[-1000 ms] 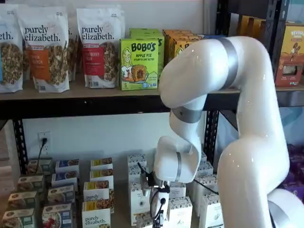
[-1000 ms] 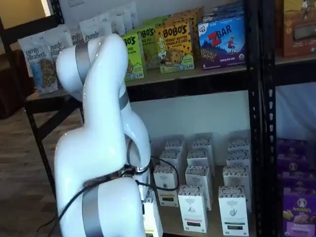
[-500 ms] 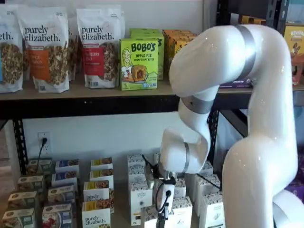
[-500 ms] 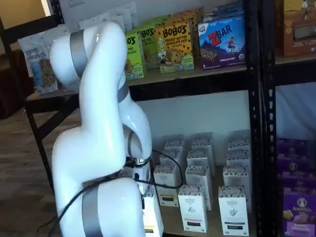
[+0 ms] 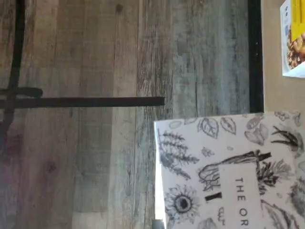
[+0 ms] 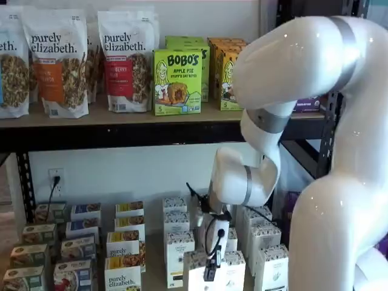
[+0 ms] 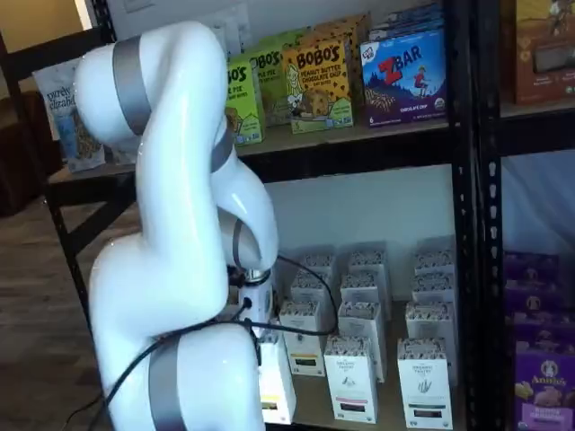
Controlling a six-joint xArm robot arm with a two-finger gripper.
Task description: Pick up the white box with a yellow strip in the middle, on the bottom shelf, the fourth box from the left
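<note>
Stocked shelves behind me: my fingers [image 6: 211,274], clamped on the white box [image 6: 197,270], have drawn it forward off the bottom shelf [image 7: 377,409]; pick nearly complete.

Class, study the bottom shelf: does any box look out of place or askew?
Yes. One white box is out of its row, past the bottom shelf's front edge; the wrist view shows it over the floor. The gripper seems shut on it. The other boxes stand in tidy rows.
</note>
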